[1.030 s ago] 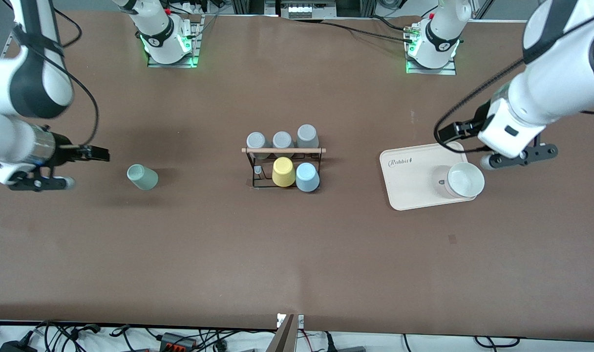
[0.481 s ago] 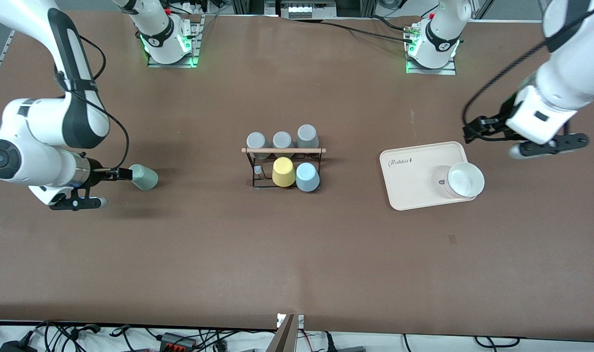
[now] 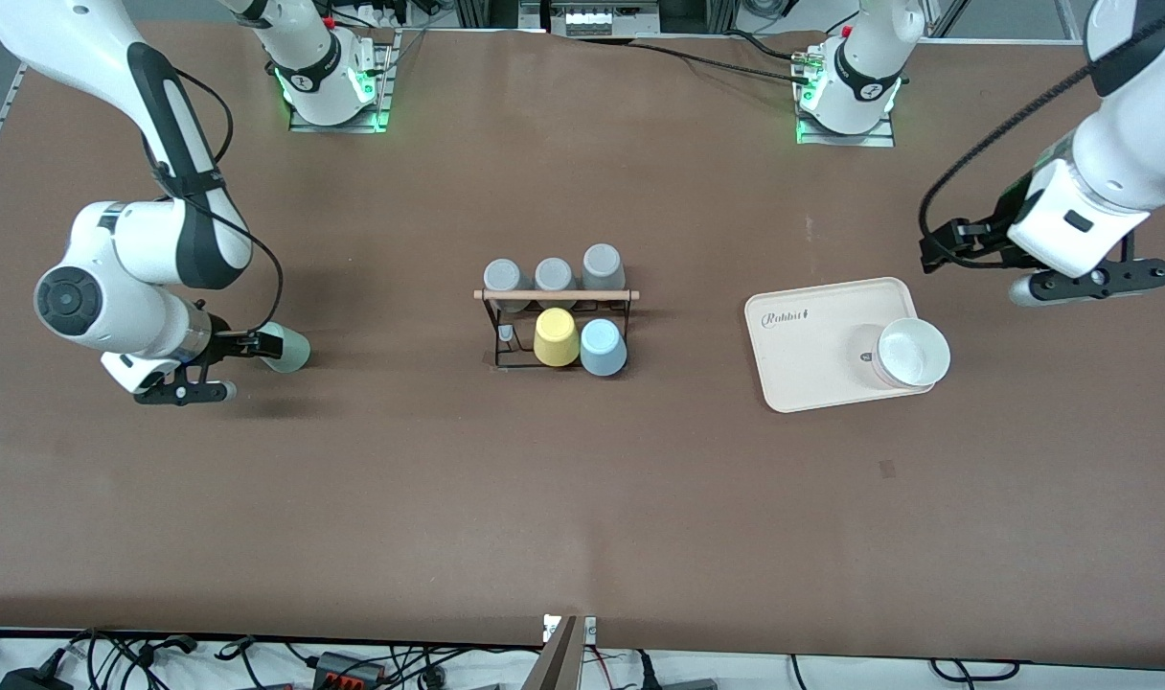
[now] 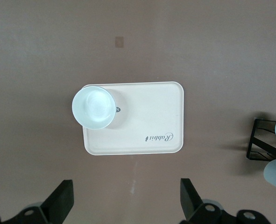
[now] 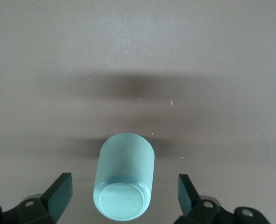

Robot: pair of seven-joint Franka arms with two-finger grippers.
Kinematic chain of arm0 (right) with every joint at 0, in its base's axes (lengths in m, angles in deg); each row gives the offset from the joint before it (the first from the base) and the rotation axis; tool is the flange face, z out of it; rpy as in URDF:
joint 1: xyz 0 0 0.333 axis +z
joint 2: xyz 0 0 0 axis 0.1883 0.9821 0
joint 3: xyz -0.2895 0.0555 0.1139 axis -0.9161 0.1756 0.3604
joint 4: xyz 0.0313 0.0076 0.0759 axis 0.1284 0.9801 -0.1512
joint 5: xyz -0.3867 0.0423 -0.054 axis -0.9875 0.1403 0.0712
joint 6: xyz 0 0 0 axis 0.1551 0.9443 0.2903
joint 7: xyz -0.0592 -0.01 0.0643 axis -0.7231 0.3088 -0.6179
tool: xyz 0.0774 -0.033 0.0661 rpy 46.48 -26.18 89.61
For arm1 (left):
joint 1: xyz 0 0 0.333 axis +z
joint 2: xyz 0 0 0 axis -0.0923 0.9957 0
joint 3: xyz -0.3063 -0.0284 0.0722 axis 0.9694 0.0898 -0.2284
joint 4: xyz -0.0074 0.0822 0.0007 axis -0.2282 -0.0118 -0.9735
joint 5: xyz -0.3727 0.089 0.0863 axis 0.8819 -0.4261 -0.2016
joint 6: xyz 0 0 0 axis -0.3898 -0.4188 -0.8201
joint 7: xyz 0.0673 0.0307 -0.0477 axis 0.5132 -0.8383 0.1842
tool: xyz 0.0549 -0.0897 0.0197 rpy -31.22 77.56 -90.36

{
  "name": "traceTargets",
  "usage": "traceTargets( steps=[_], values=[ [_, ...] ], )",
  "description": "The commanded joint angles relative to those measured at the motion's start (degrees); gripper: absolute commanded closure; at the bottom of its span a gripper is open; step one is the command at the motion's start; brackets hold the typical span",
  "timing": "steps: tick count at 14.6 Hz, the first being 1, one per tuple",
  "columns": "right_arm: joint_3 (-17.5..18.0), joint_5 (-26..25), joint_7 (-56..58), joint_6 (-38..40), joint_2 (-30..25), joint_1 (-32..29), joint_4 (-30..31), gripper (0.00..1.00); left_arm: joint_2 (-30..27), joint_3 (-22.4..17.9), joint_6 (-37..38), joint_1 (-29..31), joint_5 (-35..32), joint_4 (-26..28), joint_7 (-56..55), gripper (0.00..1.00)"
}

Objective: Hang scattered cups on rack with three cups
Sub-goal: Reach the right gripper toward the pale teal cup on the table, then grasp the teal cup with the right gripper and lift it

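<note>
The pale mint green cup (image 3: 290, 351) stands upside down toward the right arm's end of the table. In the right wrist view its base (image 5: 124, 200) faces the camera. My right gripper (image 3: 255, 344) is open and low, with its fingers apart on either side of the cup's base, not touching it. The light blue cup (image 3: 603, 347) hangs on the rack (image 3: 556, 295) beside the yellow cup (image 3: 556, 337). My left gripper (image 3: 939, 251) is open and empty, up over bare table beside the cream tray (image 3: 803, 369).
Three grey cups (image 3: 554, 275) hang on the rack's side farther from the front camera. A white cup (image 3: 913, 352) stands on the tray, also in the left wrist view (image 4: 94, 107). The rack's corner (image 4: 257, 140) shows at that view's edge.
My right gripper has swung in and down to the mint cup and now straddles its base. My left arm has drawn away from the tray toward its own end of the table.
</note>
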State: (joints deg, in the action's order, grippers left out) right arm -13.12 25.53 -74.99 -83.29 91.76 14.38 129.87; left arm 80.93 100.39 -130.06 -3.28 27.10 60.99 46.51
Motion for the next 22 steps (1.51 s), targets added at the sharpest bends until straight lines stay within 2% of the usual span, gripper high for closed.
traceTargets(
  steps=[1,7,11,13,15,16,17,19,22],
  values=[
    [0.1,-0.7,-0.7,-1.7,-0.9,0.2,3.3,0.00,-0.3,0.0,-0.6,0.5,0.3,-0.8,1.9,0.00],
    [0.2,-0.4,-1.0,-1.9,0.7,0.4,3.0,0.00,-0.3,-0.1,-1.3,0.7,0.3,-0.7,2.3,0.00],
    [0.3,-0.4,-1.0,-1.9,1.2,0.4,2.9,0.00,-0.3,-0.2,-0.1,0.6,0.2,-0.8,8.0,0.00],
    [0.3,-0.4,-1.0,-1.8,1.2,0.4,2.9,0.22,-0.3,-0.3,-0.1,0.6,0.2,-0.8,8.0,0.00],
    [0.3,-0.4,-0.5,-1.7,1.2,0.3,2.9,0.53,-0.3,-0.3,-0.1,0.6,0.3,-0.8,8.0,0.00],
    [0.3,-0.4,-0.3,-1.3,1.2,0.3,2.4,0.64,-0.3,-0.3,-0.1,0.6,0.3,-0.8,8.0,0.00],
    [0.3,-0.4,0.0,-1.0,1.1,0.3,1.4,0.70,-0.3,-0.3,-0.1,0.6,0.3,-0.8,8.0,0.00],
    [0.9,-0.3,0.0,2.3,0.8,0.3,-1.7,0.73,-0.3,-0.3,-0.1,0.6,0.3,-0.8,8.0,0.00],
    [4.0,0.0,-0.2,14.8,0.8,0.4,-13.7,0.74,-0.3,-0.3,-0.1,0.6,0.3,-0.8,8.0,0.00]
  ],
)
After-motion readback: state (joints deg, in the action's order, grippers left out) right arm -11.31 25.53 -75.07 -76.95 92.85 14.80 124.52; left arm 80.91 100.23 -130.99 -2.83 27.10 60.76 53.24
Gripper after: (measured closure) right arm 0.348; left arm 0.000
